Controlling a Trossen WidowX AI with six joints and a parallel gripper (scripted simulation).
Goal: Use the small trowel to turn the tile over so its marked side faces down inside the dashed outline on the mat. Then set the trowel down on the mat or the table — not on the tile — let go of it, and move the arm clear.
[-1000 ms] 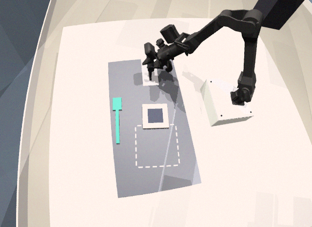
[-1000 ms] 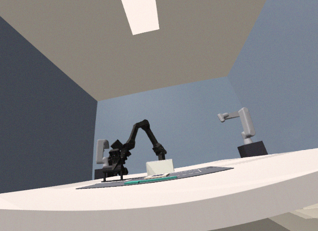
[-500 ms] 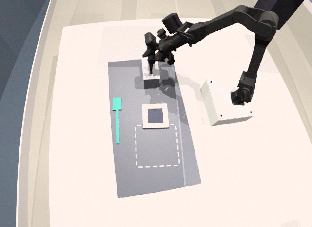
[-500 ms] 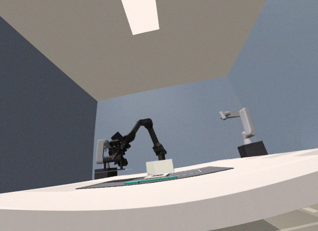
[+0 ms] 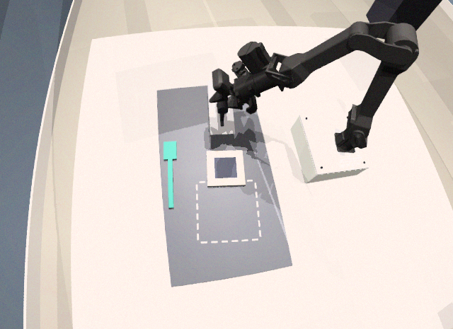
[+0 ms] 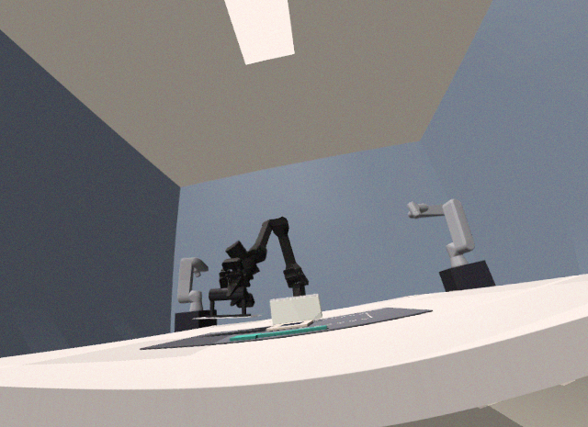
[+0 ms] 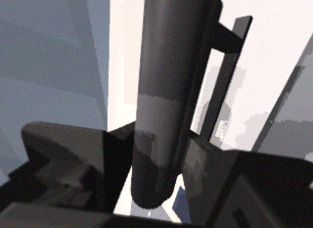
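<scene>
My gripper [image 5: 223, 100] [image 7: 160, 124] is shut on the black handle of the small trowel [image 5: 214, 127] [image 6: 218, 294] [image 7: 171, 67]. The trowel's pale flat blade hangs level, a little above the far part of the grey mat [image 5: 186, 256], with a dark shadow below its near edge. The tile [image 5: 225, 167] [image 6: 289, 325] lies flat on the mat in front of the blade, apart from it, with its dark blue marked square facing up. Its near edge overlaps the far line of the dashed outline [image 5: 224, 240]; most of the tile lies outside.
A turquoise paddle-shaped tool [image 5: 170, 150] [image 6: 285, 332] lies along the mat's left side. A pale box [image 5: 305, 153] [image 6: 295, 309] stands right of the mat beneath the arm's base. Two grey arms stand in the background of the exterior view.
</scene>
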